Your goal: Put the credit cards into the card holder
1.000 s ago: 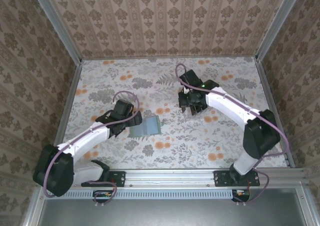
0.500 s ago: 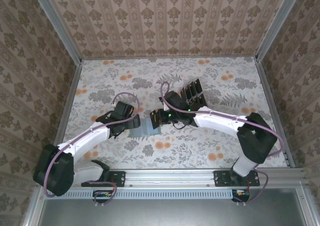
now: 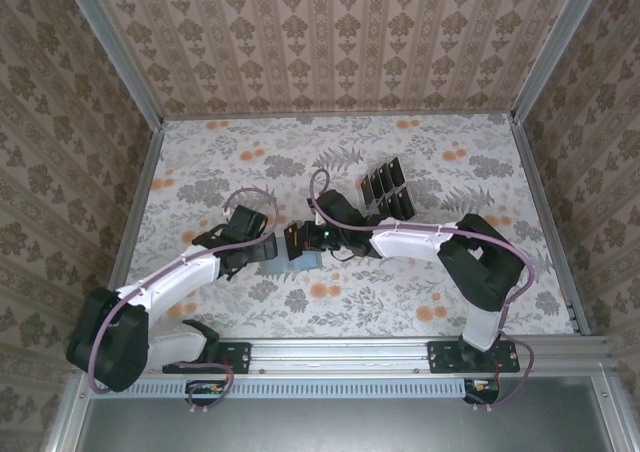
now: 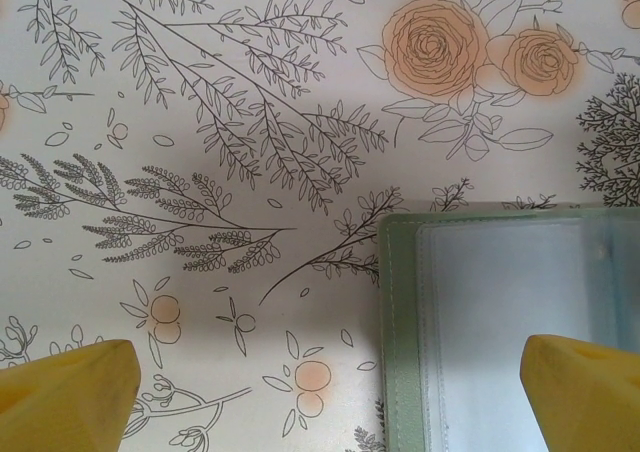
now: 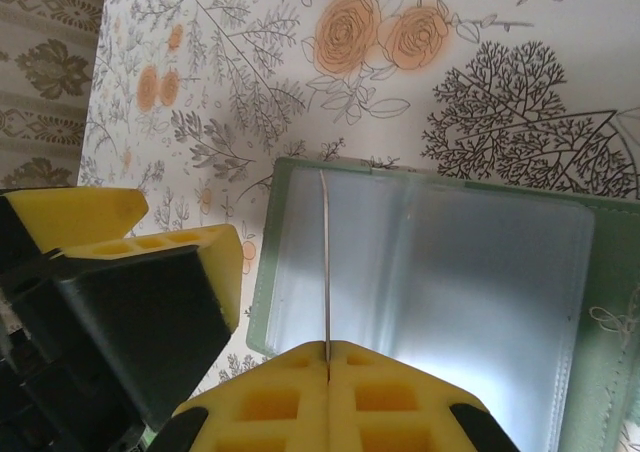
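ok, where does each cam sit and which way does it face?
Top external: above and behind, looking down at the table; left arm, right arm, spare credit cards.
Left wrist: looks down over the card holder corner; open left gripper tips.
Right wrist: looks down onto the card holder; right gripper shut on one credit card.
Shared: both wrist views show the card holder.

— What is lying under the left gripper (image 4: pixel 325 397)?
— A floral tablecloth (image 4: pixel 200 272), orange roses showing. Beyond the right gripper (image 5: pixel 328 357), patterned wallpaper walls (image 3: pixel 330 42) are rising, metal rails (image 3: pixel 122 57) framing them.
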Motion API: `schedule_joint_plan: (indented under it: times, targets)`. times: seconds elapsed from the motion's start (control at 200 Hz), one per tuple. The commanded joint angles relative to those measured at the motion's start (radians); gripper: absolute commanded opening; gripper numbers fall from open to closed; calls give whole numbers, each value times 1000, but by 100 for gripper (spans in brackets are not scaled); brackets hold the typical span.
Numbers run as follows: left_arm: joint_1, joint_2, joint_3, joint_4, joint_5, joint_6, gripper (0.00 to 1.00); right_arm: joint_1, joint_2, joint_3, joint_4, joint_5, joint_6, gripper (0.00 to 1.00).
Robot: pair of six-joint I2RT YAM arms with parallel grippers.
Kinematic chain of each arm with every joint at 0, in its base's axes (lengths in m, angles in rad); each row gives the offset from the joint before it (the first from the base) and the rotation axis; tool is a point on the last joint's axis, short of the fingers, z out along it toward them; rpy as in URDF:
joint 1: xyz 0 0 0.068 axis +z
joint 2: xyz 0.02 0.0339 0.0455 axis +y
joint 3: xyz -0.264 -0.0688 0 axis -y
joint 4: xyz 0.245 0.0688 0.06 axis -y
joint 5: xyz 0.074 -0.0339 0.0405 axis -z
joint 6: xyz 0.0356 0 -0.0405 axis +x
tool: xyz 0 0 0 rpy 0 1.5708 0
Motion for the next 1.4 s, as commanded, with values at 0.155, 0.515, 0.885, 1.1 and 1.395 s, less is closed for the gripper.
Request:
schedule_joint_plan:
  times: [0.155,0.515,0.885,1.1,1.395]
  targets:
    - [5,24,0,-9,-16,-11,100,6,29,-43,35,-4,1,0]
    - [5,27,22,5,35,49,100,-3,73,-87,53,19,-5,0]
    - [-17,76,27,9,43,50,100,-4,72,-109,62,34,5,0]
    - [-15,145,21,-67,-20,-12,100,-9,69,-124,70,44,16,0]
    - [21,171,-8,-77,9,-98,100,-22,62,-139,62,58,30,0]
